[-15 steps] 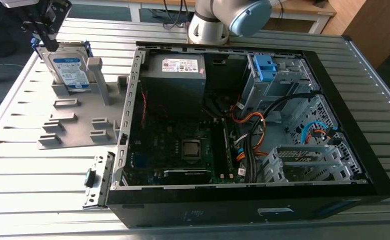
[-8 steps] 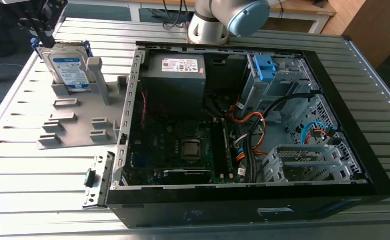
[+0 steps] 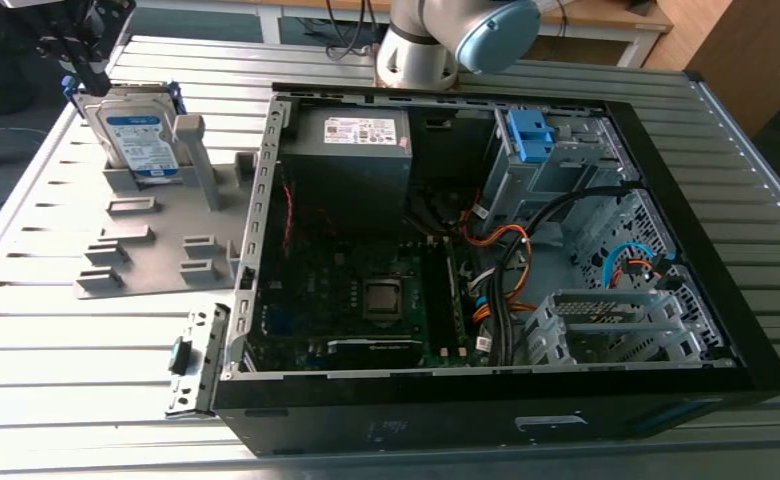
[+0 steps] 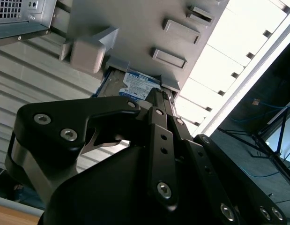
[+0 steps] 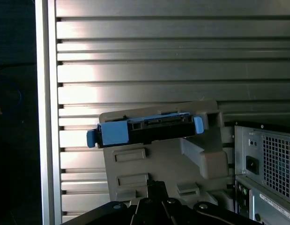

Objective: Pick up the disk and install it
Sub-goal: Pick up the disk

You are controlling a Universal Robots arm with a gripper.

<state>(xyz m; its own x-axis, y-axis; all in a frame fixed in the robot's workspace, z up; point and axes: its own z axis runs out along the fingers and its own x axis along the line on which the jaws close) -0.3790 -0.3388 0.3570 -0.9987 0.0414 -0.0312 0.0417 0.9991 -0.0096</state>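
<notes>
The disk (image 3: 143, 140) stands upright in its grey holder (image 3: 143, 255), beside the open computer case (image 3: 497, 425); the gripper (image 3: 90, 78) hovers at its top edge; the jaws are shut and do not grip it; pickup and installation remain.

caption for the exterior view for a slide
Tool over the top edge of the disk, upright in its grey holder beside the open computer case.

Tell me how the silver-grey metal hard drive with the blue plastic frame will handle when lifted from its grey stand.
The silver-grey metal hard drive looks rigid and probably dense for its size. It stands upright on edge in the grey slotted stand, so a sideways push might tip it.
</notes>
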